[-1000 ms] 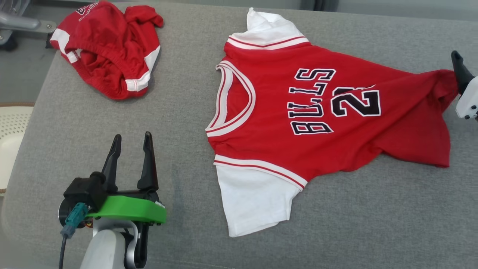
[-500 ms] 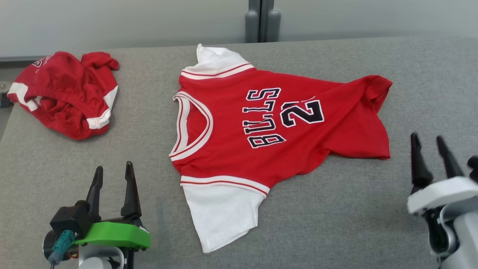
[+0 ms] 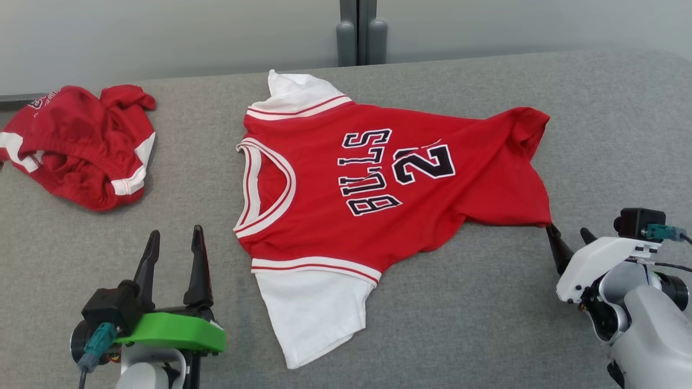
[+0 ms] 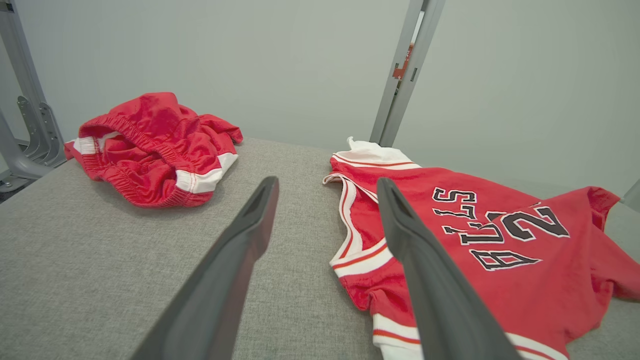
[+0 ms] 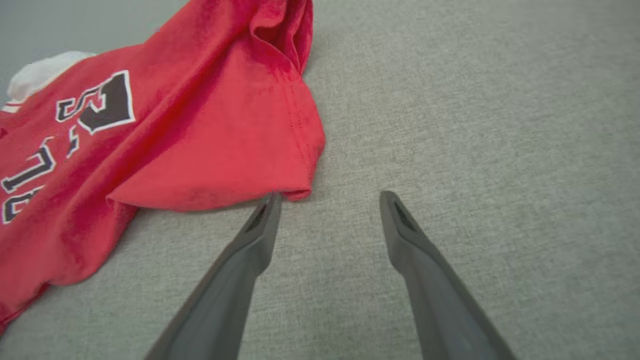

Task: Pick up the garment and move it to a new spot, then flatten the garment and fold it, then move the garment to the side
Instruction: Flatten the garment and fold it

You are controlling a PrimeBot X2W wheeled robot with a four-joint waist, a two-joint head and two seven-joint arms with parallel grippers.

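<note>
- The red jersey (image 3: 389, 178) lies face up in the middle of the grey table (image 3: 486, 324), neckline to the left, hem to the right, one white sleeve near and the other far
- It is spread but not flat: the far right end of the hem is bunched up, and the near right part is creased, its edge drawn in toward the middle
- The right gripper (image 3: 567, 231) sits low over the table at the near right, jaws spread wide and holding nothing; in the right wrist view one fingertip is right at the hem corner (image 5: 299, 192), though I cannot tell if it touches
- The left gripper (image 3: 175, 232) hangs at the near left, apart from the jersey, jaws wide and empty too
- Step in hand, as I judge it: flattening, starting with that corner
- To do it well, shift slightly left so the corner sits between the fingers, slide one finger under the cloth along the table, and close on both layers
- Then draw right and a little near, low and slow, until the crease runs out; stop before the whole jersey slides
- The left gripper could pin the neckline side
- The crumpled red shorts (image 3: 81, 146) at the far left are well apart; leave them be
</note>
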